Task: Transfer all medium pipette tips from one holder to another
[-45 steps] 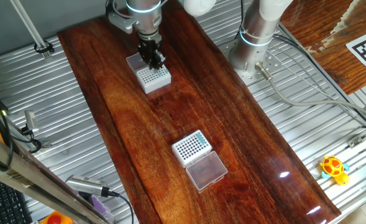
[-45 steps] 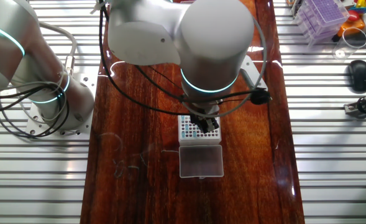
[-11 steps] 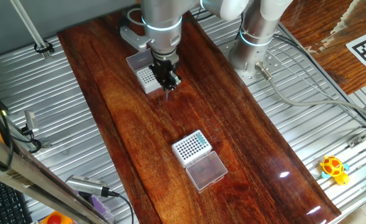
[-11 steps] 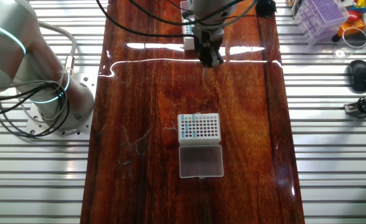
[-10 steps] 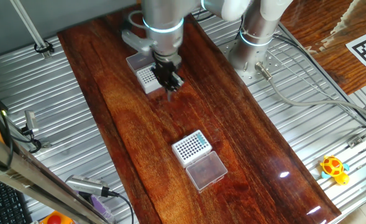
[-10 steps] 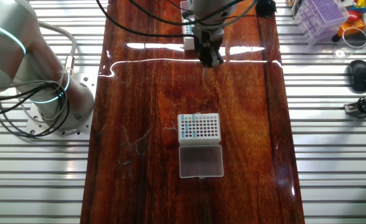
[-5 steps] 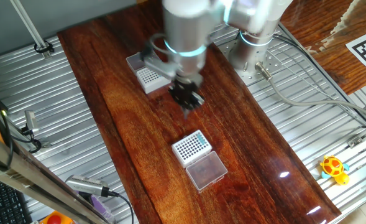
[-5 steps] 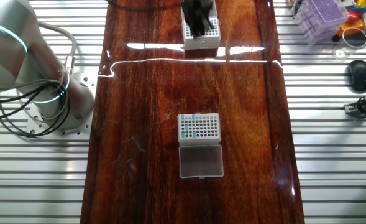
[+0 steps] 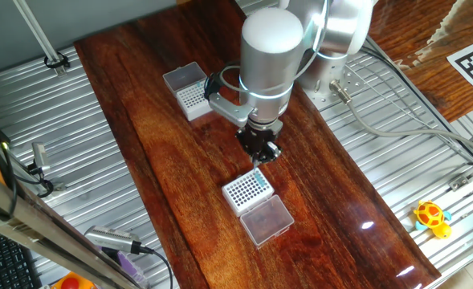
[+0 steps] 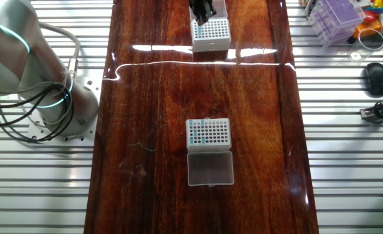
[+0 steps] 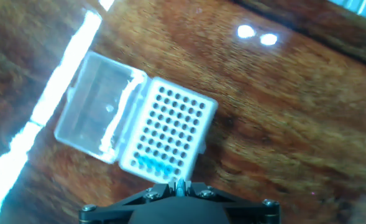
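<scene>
Where ribbed metal flanks it, glossy wooden table (image 9: 172, 160) (claw (image 9: 259, 152) grip unclear).

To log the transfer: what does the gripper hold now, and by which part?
Seemingly one medium pipette tip, pinched in the gripper; which part is gripped cannot be told.

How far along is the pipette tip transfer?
Partway. Done: a short row of teal tips sits in the dark-holed rack. In hand: the gripper hovers over that rack, jaws seemingly closed on one tip. Left: the other rack shows remaining tips towards one side.
</scene>
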Robot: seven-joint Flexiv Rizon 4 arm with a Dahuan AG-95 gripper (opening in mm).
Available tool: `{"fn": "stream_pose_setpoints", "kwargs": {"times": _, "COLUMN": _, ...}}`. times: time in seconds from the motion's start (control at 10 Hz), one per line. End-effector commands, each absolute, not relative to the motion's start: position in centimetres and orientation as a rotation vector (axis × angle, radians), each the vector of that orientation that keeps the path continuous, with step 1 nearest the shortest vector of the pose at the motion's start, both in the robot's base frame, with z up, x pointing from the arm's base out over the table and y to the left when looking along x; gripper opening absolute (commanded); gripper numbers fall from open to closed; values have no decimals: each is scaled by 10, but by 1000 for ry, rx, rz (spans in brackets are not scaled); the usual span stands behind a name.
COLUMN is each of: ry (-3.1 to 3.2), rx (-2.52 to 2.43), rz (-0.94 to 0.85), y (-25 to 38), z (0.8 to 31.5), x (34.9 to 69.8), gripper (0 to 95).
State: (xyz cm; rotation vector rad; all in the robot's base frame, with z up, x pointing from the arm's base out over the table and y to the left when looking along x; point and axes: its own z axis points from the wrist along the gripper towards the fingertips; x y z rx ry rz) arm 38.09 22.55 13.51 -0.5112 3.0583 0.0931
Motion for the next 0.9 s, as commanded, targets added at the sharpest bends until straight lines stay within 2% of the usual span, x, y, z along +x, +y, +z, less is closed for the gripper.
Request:
{"fn": "stream_pose_setpoints", "kwargs": {"times": 0.1, "ry": 3077, "rx": -400, "rz": 99, "y": 227, "z": 134, "x": 380, "gripper": 0}}
{"fn": "stream_pose_setpoints", "kwargs": {"times": 0.9, "ry": 3067, "rx": -392, "rz": 92, "y": 226, "z": 124, "x": 382, "gripper": 0}}
